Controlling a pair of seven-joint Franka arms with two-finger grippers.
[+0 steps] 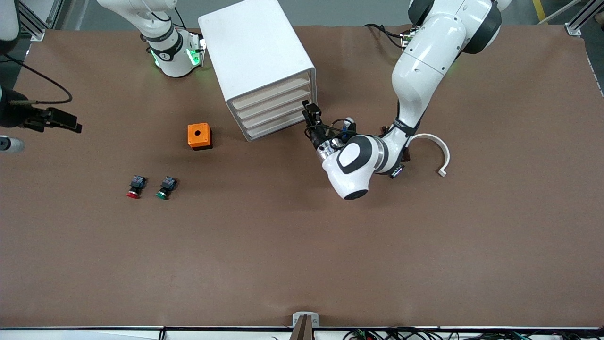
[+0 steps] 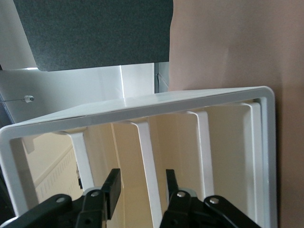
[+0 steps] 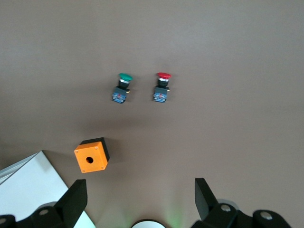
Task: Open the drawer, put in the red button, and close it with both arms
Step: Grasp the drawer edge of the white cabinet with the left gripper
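The white cabinet (image 1: 255, 47) stands toward the robots' bases, and all its cream drawer fronts (image 1: 276, 107) are shut. My left gripper (image 1: 310, 112) is at the drawer fronts, at the end toward the left arm. In the left wrist view it (image 2: 142, 175) is open, its jaws straddling a white drawer edge (image 2: 145, 152) with a gap on each side. The red button (image 1: 134, 187) (image 3: 162, 87) lies on the table, nearer to the front camera than the cabinet, toward the right arm's end. My right gripper (image 3: 138, 183) hangs open and empty high over the table.
A green-capped button (image 1: 165, 186) (image 3: 122, 88) lies close beside the red one. A small orange box with a hole (image 1: 199, 136) (image 3: 91, 156) sits between the buttons and the cabinet. A white curved piece (image 1: 436, 146) lies by the left arm.
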